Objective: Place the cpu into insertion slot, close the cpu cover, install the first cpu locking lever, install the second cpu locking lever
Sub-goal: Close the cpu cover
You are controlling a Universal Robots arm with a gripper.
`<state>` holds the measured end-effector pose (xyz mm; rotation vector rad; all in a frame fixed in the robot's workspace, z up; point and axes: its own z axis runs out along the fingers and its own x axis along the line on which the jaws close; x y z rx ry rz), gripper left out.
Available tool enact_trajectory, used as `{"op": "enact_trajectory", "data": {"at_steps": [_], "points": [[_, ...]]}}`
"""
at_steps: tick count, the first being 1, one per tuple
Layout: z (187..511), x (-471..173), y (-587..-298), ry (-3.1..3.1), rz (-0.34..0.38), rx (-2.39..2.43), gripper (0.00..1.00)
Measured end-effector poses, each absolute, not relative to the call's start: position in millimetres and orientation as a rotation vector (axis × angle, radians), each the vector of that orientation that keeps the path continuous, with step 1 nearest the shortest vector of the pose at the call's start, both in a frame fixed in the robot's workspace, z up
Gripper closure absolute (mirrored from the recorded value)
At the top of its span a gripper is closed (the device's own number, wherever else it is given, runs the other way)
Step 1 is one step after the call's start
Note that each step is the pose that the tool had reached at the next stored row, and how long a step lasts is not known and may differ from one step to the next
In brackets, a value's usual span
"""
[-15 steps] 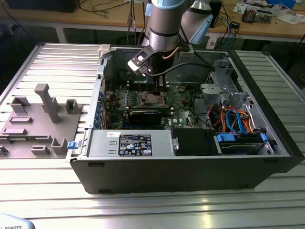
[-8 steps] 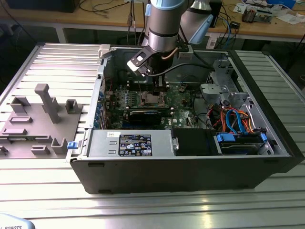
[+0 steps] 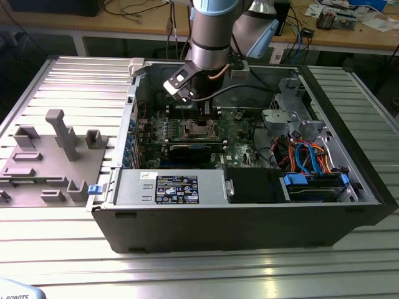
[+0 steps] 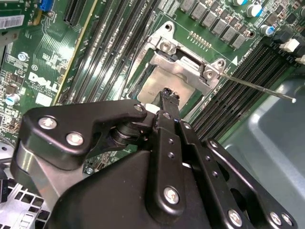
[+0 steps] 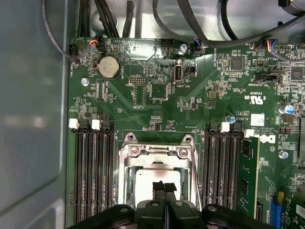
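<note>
The cpu (image 5: pixel 151 179), a dull silver square, lies in the insertion slot (image 3: pixel 198 129) on the green board. The silvery cpu cover (image 5: pixel 157 152) lies flat around it, its cut-out framing the chip. In both wrist views my black gripper (image 5: pixel 164 186) (image 4: pixel 167 94) is shut, fingertips together, right over the cpu's top with nothing between them. One thin locking lever (image 4: pixel 257 87) sticks out from the socket corner, raised over the memory slots. A second rod (image 5: pixel 194 171) runs along the socket's side. In the exterior view my gripper (image 3: pixel 201 115) hangs inside the open case above the socket.
Long memory slots (image 5: pixel 93 171) flank the socket, with a green memory stick (image 5: pixel 249 176) on one side. A coin battery (image 5: pixel 108 67) and cables lie beyond. The case holds a power supply (image 3: pixel 168 187) and a drive bay with blue cables (image 3: pixel 312 168). A grey fixture (image 3: pixel 50 162) stands at the exterior view's left.
</note>
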<state>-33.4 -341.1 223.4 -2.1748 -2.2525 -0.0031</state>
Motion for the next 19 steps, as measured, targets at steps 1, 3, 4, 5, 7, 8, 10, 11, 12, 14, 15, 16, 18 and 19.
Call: {"op": "enact_trajectory", "data": {"at_steps": [1, 3, 4, 5, 7, 8, 10, 11, 12, 14, 15, 16, 18, 19], "points": [[223, -36, -341, -2.253, -0.004, -2.175, 0.89], [223, -40, -340, -2.252, -0.003, -2.175, 0.89], [223, -42, -340, -2.252, -0.004, -2.175, 0.89], [222, -43, -340, -2.252, -0.004, -2.175, 0.89], [222, -45, -340, -2.252, -0.004, -2.175, 0.89], [221, -47, -340, -2.252, -0.004, -2.175, 0.89], [219, -48, -340, -2.252, -0.004, -2.175, 0.89], [218, -50, -340, -2.252, -0.004, -2.175, 0.89], [217, -51, -340, -2.252, -0.004, -2.175, 0.89], [215, -52, -340, -2.252, -0.004, -2.175, 0.89], [214, -53, -340, -2.252, -0.003, -2.175, 0.89], [214, -53, -340, -2.252, -0.004, -2.175, 0.89], [211, -54, -340, -2.252, -0.004, -2.175, 0.89], [210, -54, -340, -2.253, -0.004, -2.175, 0.89]]}}
